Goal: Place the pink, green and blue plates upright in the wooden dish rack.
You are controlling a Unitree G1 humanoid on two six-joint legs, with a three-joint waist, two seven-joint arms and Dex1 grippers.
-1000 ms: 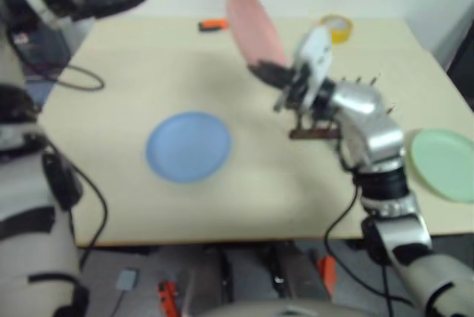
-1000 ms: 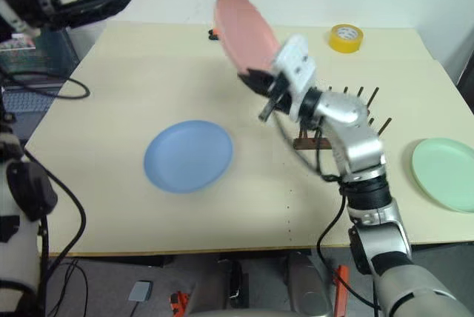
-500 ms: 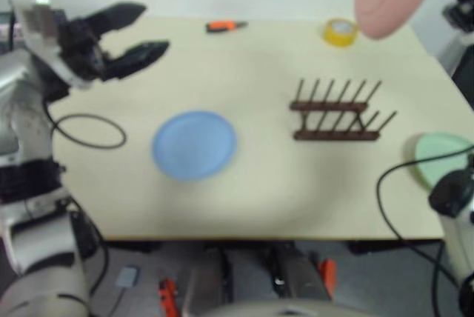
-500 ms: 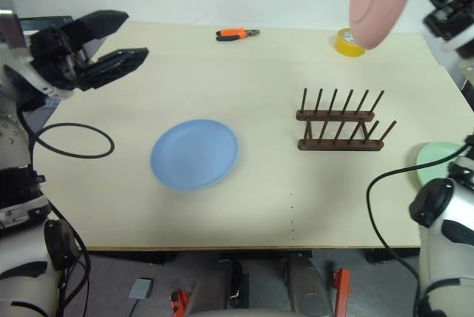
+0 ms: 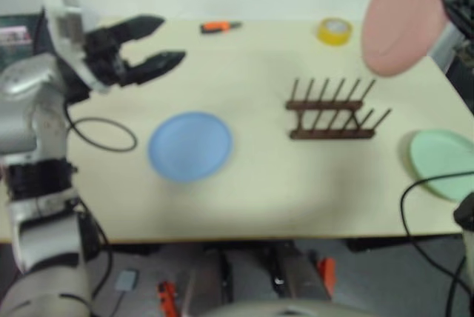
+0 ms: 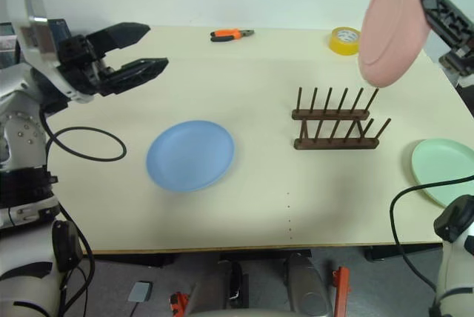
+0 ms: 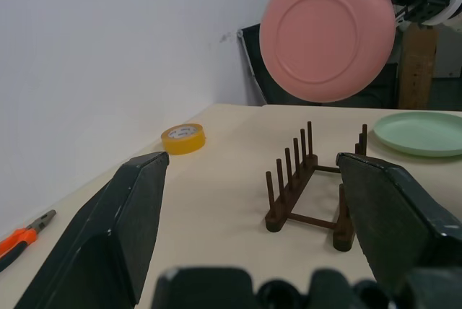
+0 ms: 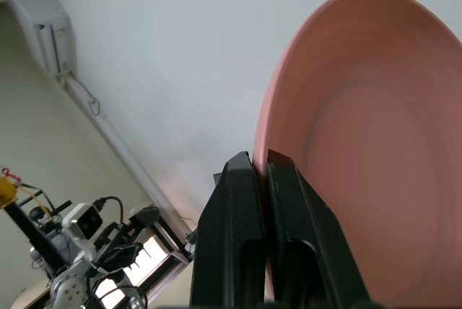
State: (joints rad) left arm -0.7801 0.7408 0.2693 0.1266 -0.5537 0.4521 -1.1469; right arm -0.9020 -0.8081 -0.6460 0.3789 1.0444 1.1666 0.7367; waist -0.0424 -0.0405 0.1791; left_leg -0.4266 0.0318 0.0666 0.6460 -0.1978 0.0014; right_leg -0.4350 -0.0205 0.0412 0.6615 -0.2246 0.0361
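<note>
Head views: right hand [image 6: 443,22] clenched on the rim of the round matte pale pink plate [image 6: 396,24], held aloft over the dark wooden pegged dish rack [image 6: 335,120]; left hand [image 6: 137,52] released. Wrist views: plate [image 8: 361,157] looks light, stiff, slippery; rim grip suits it.

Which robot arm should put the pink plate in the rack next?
The right arm, probably. Its right gripper is already shut on the rim of the pink plate, holding it up above the wooden dish rack. The left gripper hangs open and empty, far over by the blue plate.
</note>
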